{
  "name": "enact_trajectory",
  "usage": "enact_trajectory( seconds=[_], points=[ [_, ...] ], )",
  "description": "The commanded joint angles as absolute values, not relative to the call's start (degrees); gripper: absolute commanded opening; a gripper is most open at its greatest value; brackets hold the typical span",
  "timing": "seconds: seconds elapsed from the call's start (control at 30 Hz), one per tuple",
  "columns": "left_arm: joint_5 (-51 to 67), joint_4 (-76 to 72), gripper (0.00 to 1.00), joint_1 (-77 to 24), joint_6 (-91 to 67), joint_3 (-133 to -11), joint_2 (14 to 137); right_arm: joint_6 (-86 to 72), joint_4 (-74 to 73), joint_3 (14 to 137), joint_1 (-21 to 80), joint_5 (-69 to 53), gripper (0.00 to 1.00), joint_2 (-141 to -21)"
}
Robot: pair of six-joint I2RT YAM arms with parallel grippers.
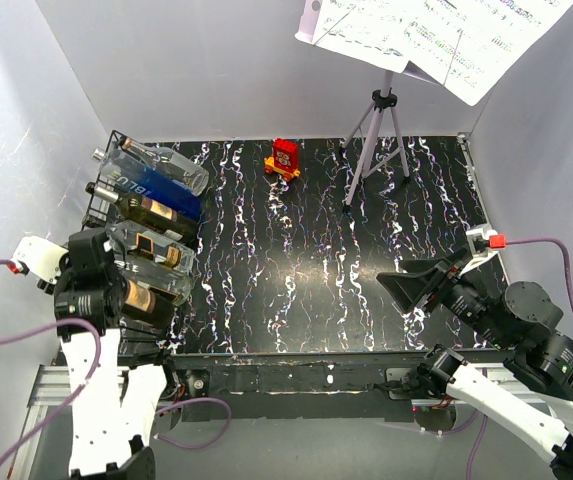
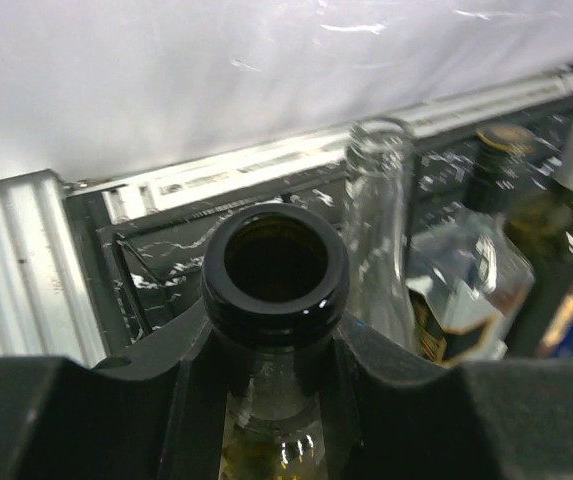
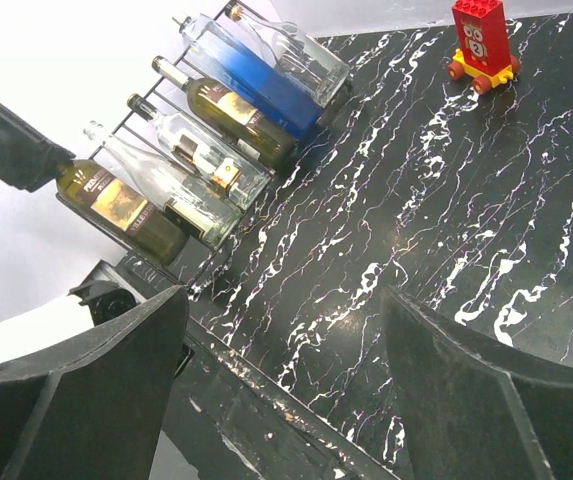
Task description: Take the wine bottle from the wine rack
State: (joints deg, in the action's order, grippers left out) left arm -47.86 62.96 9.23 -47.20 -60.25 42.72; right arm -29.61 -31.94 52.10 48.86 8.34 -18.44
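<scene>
The black wire wine rack (image 1: 94, 208) stands at the table's left edge with several bottles lying in it. My left gripper (image 1: 104, 290) is shut on the neck of the nearest one, an olive-green wine bottle with a tan label (image 1: 151, 299). In the left wrist view its dark open mouth (image 2: 276, 265) sticks out between my fingers (image 2: 171, 385), and the gripper (image 2: 276, 375) closes round the neck. The right wrist view shows the same bottle (image 3: 118, 206) in the rack (image 3: 129, 124). My right gripper (image 1: 416, 285) is open and empty over the table's right side; it also shows in the right wrist view (image 3: 286, 320).
A clear bottle neck (image 2: 376, 200) lies right beside the held one. A clear labelled, a green and a blue bottle (image 1: 161, 190) fill the rack further back. A red toy block on wheels (image 1: 285, 157) and a grey tripod music stand (image 1: 376, 135) stand at the back.
</scene>
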Motion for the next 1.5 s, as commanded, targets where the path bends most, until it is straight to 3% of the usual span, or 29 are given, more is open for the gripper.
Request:
enact_trajectory(
  seconds=[0.0,0.23,0.7,0.87,1.07,1.17,1.47],
  points=[
    [-35.80,55.73,0.00,8.96,-37.54,-59.15,35.43,-28.92,-29.27,54.05,49.04,9.14,0.84,-18.54],
    [-17.96,57.14,0.00,7.74,-34.37,-62.40,35.42,-28.57,-29.62,54.05,49.04,9.58,0.84,-17.84],
    [24.86,37.90,0.00,3.00,-30.59,-56.69,38.06,-24.43,-31.99,55.37,49.04,16.26,0.83,-16.52],
    [25.58,28.41,0.00,-5.86,-27.43,-56.51,40.68,-24.00,-29.80,53.88,49.04,13.72,0.83,-17.58],
    [15.50,13.31,0.00,-23.35,-19.79,-58.09,49.38,-22.06,-30.32,54.67,49.04,13.45,0.83,-18.90],
    [10.64,-1.61,0.00,-32.32,-12.33,-57.31,54.30,-21.62,-30.50,54.67,49.13,13.88,0.83,-18.37],
    [14.67,-31.61,0.00,-43.84,-0.81,-66.88,81.36,-21.62,-31.46,53.79,49.04,14.76,0.83,-16.44]
  ],
)
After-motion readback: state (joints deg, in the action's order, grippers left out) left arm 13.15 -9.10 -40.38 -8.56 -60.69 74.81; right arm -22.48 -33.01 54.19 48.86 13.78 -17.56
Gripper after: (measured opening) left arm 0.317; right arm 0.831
